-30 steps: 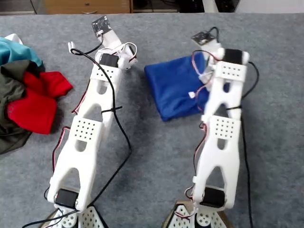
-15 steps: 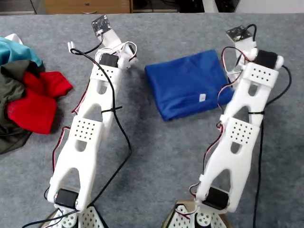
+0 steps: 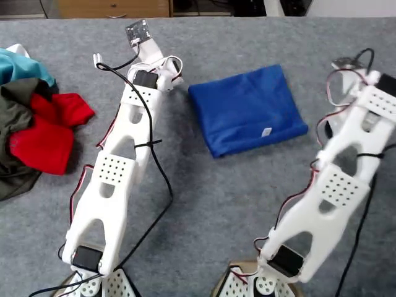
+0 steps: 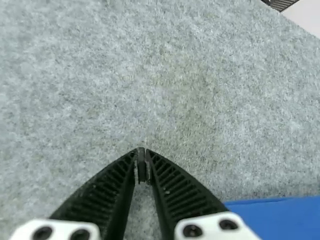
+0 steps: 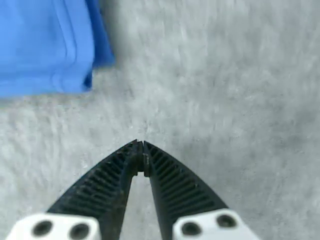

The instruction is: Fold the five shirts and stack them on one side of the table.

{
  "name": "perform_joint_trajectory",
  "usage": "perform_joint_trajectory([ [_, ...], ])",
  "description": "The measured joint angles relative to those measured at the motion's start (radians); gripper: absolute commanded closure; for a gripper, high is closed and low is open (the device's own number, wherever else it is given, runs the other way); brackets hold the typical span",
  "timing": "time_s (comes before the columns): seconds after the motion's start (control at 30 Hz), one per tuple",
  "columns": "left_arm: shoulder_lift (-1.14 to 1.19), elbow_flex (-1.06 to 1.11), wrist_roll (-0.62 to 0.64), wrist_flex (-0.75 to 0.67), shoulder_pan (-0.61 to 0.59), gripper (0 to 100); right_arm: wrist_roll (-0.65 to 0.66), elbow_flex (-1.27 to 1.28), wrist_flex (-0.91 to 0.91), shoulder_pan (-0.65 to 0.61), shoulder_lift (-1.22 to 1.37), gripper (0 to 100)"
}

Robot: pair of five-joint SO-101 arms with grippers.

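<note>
A folded blue shirt (image 3: 246,109) lies flat on the grey table between the two arms, with a small white tag on its near edge. Its corner shows in the left wrist view (image 4: 277,217) and its edge in the right wrist view (image 5: 47,45). My left gripper (image 4: 141,165) is shut with nothing in it, over bare carpet just left of the blue shirt; the arm's wrist (image 3: 151,65) shows from above. My right gripper (image 5: 140,159) is shut and empty, over bare carpet to the right of the shirt, near the wrist (image 3: 362,80).
A loose pile of unfolded shirts sits at the table's left edge: red (image 3: 46,130), dark olive (image 3: 15,142) and teal (image 3: 21,67). Wooden furniture (image 3: 114,7) stands beyond the far edge. Black cables trail along both arms.
The right arm has swung off the blue shirt to the right, leaving the shirt fully uncovered. The left arm shifted only slightly.
</note>
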Motion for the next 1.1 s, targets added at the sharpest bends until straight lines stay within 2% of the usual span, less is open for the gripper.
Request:
perform_joint_trajectory([
  [0.13, 0.0, 0.0, -0.002, 0.0, 0.0, 98, 0.005, 0.035, -0.012, -0.034, -0.041, 99.6],
  [0.23, 0.0, 0.0, -0.002, 0.0, 0.0, 98, 0.003, 0.035, -0.049, -0.132, -0.044, 99.5],
  [0.37, 0.0, 0.0, -0.002, -0.003, 0.012, 98, -0.071, 0.014, -0.163, -0.242, -0.044, 99.5],
  [0.53, 0.0, -0.049, -0.002, 0.04, 0.089, 98, -0.206, 0.006, -0.381, -0.293, -0.044, 99.5],
  [0.6, 0.0, -0.115, -0.002, 0.058, 0.129, 98, -0.25, 0.005, -0.405, -0.305, -0.038, 99.5],
  [0.77, 0.002, -0.143, -0.002, 0.084, 0.203, 98, -0.279, -0.008, -0.318, -0.307, 0.031, 99.5],
  [0.93, 0.0, -0.143, -0.002, 0.138, 0.204, 98, -0.281, -0.008, -0.213, -0.307, 0.058, 99.5],
  [1.1, 0.0, -0.143, -0.002, 0.255, 0.203, 98, -0.269, -0.008, -0.173, -0.307, 0.14, 99.5],
])
